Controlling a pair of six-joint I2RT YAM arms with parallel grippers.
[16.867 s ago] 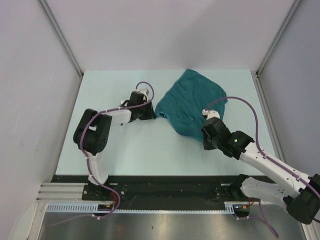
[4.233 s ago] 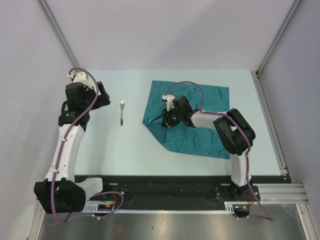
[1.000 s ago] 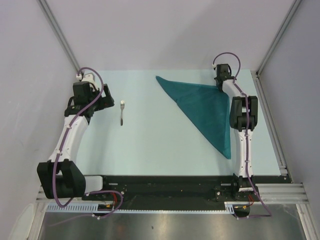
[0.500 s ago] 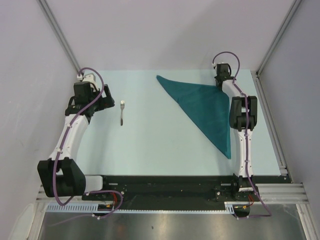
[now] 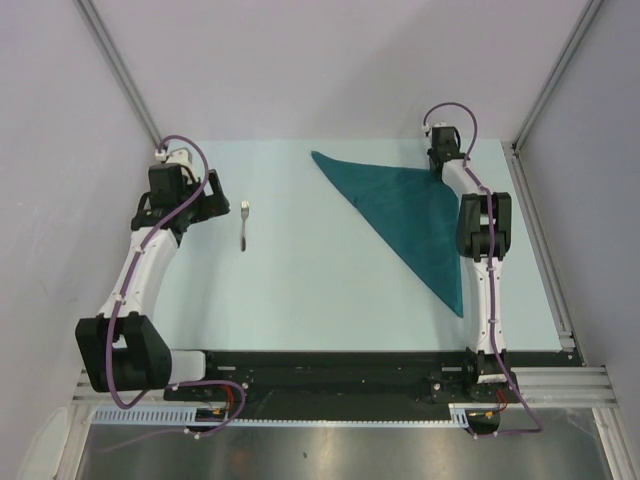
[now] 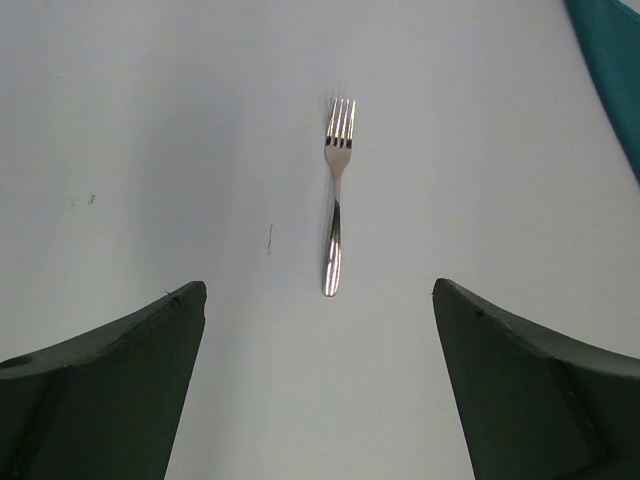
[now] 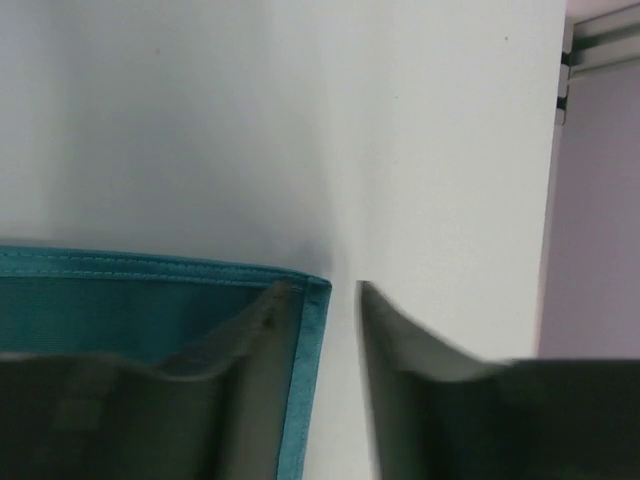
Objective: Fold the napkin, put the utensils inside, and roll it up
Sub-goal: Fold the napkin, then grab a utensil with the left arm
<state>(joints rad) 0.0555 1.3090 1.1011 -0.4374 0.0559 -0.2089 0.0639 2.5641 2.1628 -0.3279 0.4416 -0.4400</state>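
**Operator:** Where is the napkin lying?

**Technician:** The napkin (image 5: 412, 212) is lying flat at the far right of the table (image 5: 300, 300), folded into a triangle. The fork (image 5: 243, 226) is lying well apart to its left, with its tines pointing toward the far edge.

**Operator:** How are the grippers standing?

**Technician:** The right gripper (image 7: 318, 295) is straddling the hem at the napkin's far right corner. Its jaws are standing narrowly apart, one finger over the cloth and the other just beside it. The left gripper (image 6: 318, 290) is facing the fork, with its jaws standing wide apart and gripping nothing.

Parted pincer (image 7: 320, 292) astride corner of teal napkin (image 7: 130, 310)
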